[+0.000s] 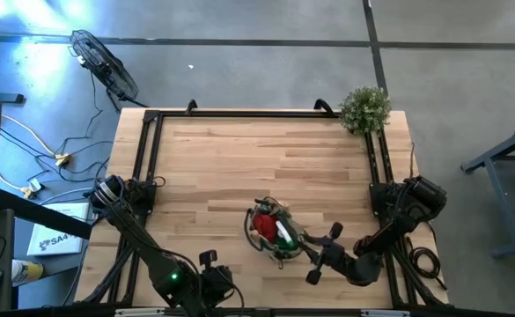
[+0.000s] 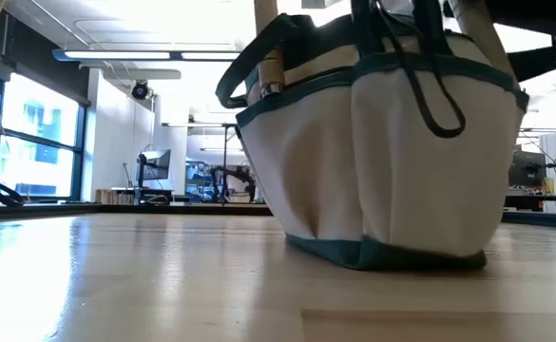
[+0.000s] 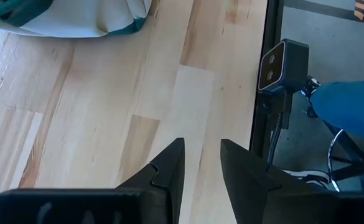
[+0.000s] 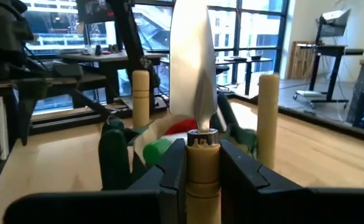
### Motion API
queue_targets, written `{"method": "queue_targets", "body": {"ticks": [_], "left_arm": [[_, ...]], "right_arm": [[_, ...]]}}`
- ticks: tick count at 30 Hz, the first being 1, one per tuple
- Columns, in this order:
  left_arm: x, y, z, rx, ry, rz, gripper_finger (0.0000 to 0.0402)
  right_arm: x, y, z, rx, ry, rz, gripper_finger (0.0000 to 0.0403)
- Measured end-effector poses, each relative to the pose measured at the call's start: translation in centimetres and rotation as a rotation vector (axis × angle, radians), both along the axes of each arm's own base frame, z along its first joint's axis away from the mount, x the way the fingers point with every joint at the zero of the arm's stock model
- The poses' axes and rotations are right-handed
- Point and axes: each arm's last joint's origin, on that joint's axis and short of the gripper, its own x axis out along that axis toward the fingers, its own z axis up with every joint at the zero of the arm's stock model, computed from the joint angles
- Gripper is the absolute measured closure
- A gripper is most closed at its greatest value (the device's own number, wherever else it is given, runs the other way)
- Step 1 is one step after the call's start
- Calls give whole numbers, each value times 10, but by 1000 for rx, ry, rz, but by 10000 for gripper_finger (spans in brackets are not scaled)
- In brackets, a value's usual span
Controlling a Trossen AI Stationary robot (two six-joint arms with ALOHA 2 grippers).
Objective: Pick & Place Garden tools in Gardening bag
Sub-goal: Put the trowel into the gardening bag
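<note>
The gardening bag [image 1: 275, 232] stands on its base near the table's front, right of the middle; it fills the low view [image 2: 382, 142]. In it are a red cone-shaped piece [image 1: 263, 225], a green-and-white spray bottle [image 4: 157, 149] and two tools with pale wooden handles standing up [image 4: 140, 93] [image 4: 268, 118]. My right gripper [image 1: 314, 249] is just right of the bag, shut on a trowel [image 4: 194, 68]. My left gripper [image 3: 200, 168] is near the table's front edge, left of the bag, open by a narrow gap and empty. My right gripper pinches the trowel's pale wooden handle just below its metal collar [image 4: 201, 144] between its two fingers [image 4: 172, 165]. The fingers come about level from the table's right side, toward the bag. The metal blade stands up above the fingers. The handle's lower end runs out of the right wrist view.
A bushy green plant [image 1: 364, 109] stands at the far right corner. A black frame [image 1: 151, 150] runs along the table's left, far and right edges. A camera block on a post [image 3: 281, 62] stands at the table's edge near my left gripper. Bare wood lies left of and beyond the bag.
</note>
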Motion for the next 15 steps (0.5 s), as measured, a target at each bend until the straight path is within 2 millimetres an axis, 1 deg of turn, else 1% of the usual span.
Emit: {"method": "queue_targets", "body": {"ticks": [10,15], "left_arm": [[2,-2,2,-28,-27,2,302],[2,-2,2,-31,-26,7,302]], "right_arm": [[11,-9,-17,103,-12,-7,346],[10,-9,-20,120,-13,-9,346]]}}
